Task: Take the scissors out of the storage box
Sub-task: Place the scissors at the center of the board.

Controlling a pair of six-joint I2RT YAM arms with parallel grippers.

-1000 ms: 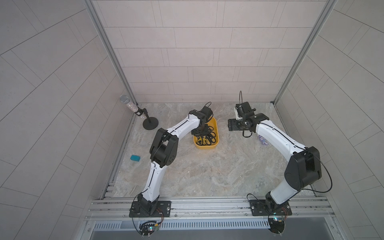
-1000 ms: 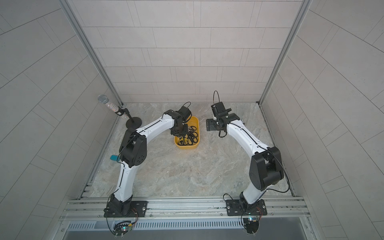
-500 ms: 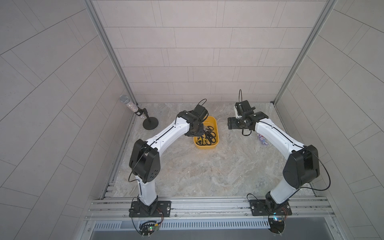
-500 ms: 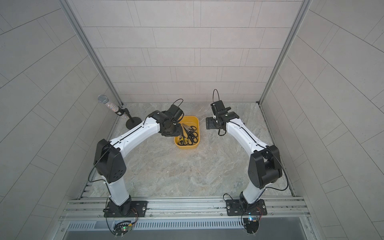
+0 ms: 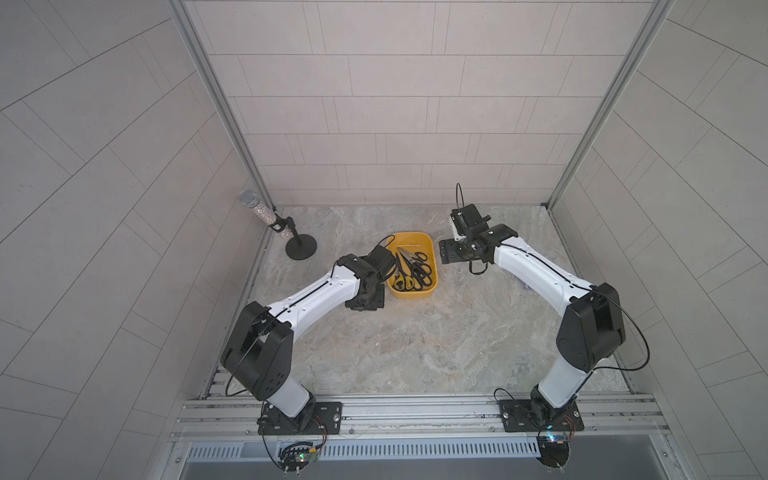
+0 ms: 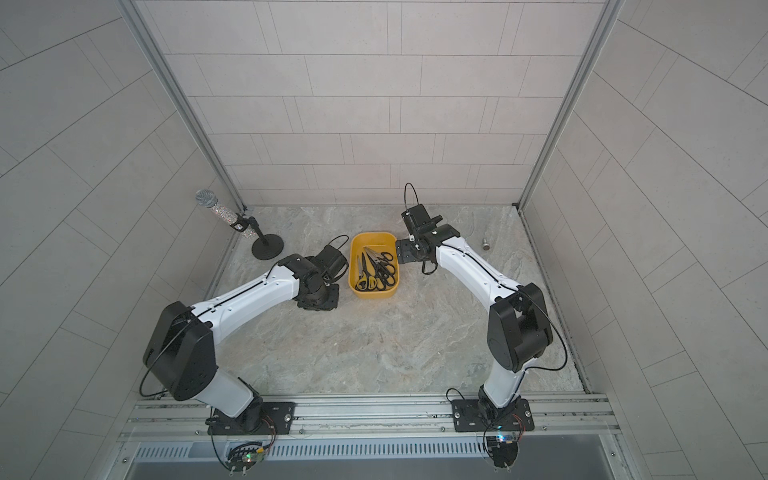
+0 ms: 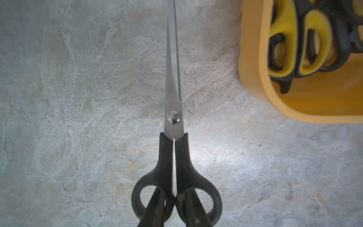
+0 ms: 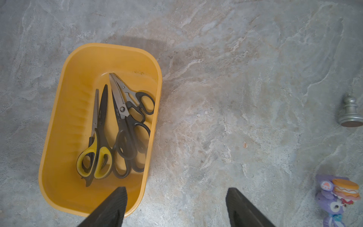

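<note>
— Well, where is the left tool (image 7: 173, 193)?

— Just outside the storage box (image 7: 253, 59), over the table (image 7: 78, 98). It pinches one pair of black-handled scissors (image 7: 172, 110). Its fingers (image 7: 155, 204) show inside the two handle loops, pressed on the part where the handles meet.

— And the blades?

— Steel, closed, running alongside the box's outer wall but apart from it.

— What about the right tool (image 8: 176, 189)?

— Spread wide, with nothing between its fingers. One fingertip hangs over the box's rim, the other over bare table.

— What lies in the box?

— A yellow-and-black pair (image 8: 94, 155) beside several black pairs (image 8: 127, 125) (they overlap, so I cannot count them surely). All point their blades toward the end farther from the robot's base.

— Anything else around?

— A silver chess pawn (image 8: 350, 112) and a purple toy (image 8: 334, 200), well apart from the box.
</note>
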